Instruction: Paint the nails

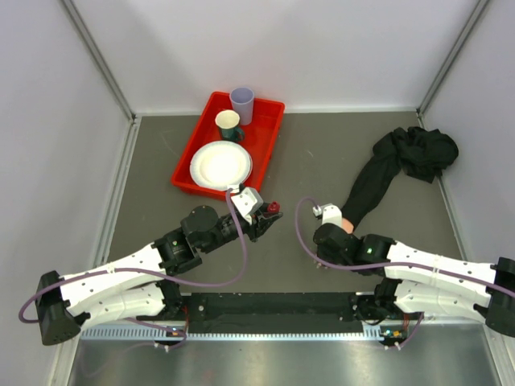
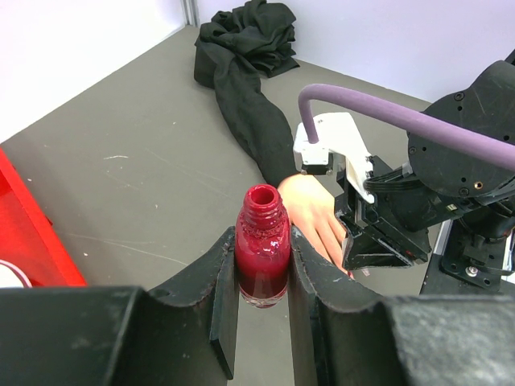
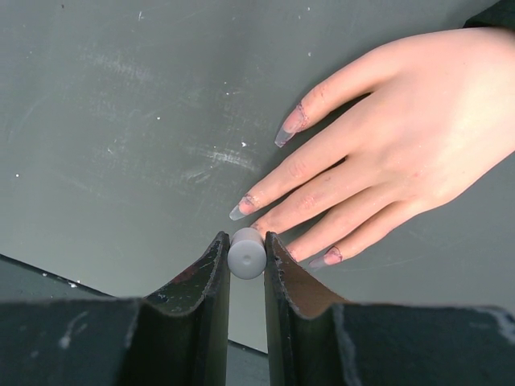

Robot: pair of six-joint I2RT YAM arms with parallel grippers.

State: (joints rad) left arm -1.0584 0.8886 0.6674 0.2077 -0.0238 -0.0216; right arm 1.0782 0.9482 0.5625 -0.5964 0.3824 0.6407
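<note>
The mannequin hand [image 3: 402, 137] lies flat on the grey table, its black sleeve [image 1: 378, 181] trailing to the back right. The nails are long and pale with reddish smears near their bases; one [image 3: 290, 129] and another [image 3: 241, 209] show clearly, and a third [image 3: 326, 257] lies lower. My right gripper [image 3: 247, 251] is shut on a grey brush cap [image 3: 247, 253], held just above the fingers and hiding one fingertip; the brush itself is hidden. My left gripper [image 2: 262, 273] is shut on the open red polish bottle [image 2: 262, 249], held upright to the left of the hand [image 2: 310, 213].
A red tray [image 1: 187, 153] at the back left holds a white plate [image 1: 220, 165], a green cup [image 1: 228, 125] and a pale lilac cup [image 1: 242, 104]. The sleeve's bunched black cloth [image 1: 418, 153] lies near the right wall. White walls enclose the table.
</note>
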